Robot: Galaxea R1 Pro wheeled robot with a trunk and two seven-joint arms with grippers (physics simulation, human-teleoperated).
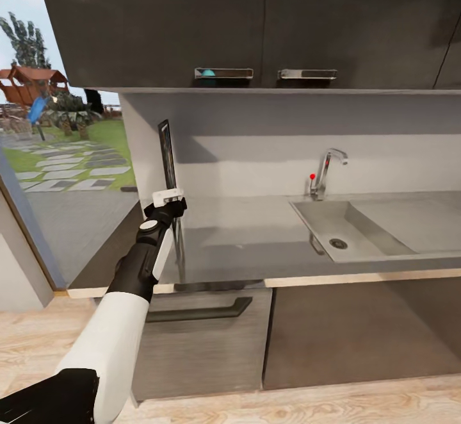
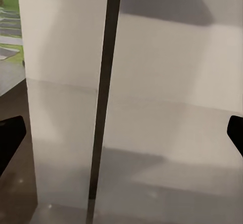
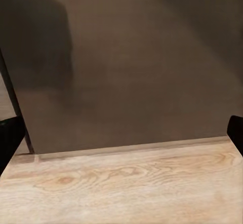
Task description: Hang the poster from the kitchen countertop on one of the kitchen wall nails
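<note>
The poster point(image 1: 167, 154) stands upright and edge-on at the left end of the grey kitchen countertop point(image 1: 243, 238), close to the white side wall; its artwork is hidden from me. My left gripper point(image 1: 169, 198) is at the poster's lower end. In the left wrist view the poster's dark frame edge point(image 2: 104, 107) runs as a thin strip between the two fingertips point(image 2: 10, 138), which are spread wide, so the left gripper point(image 2: 121, 138) is open around it without touching. My right gripper point(image 3: 121, 133) hangs open over the wooden floor point(image 3: 126, 183), facing a dark cabinet front.
The sink point(image 1: 358, 232) and chrome tap point(image 1: 325, 171) with its red knob lie to the right. Dark upper cabinets point(image 1: 256, 20) overhang the counter. Below are grey cabinet fronts with a long handle point(image 1: 198, 312). A glazed opening to the garden point(image 1: 57, 142) is at left.
</note>
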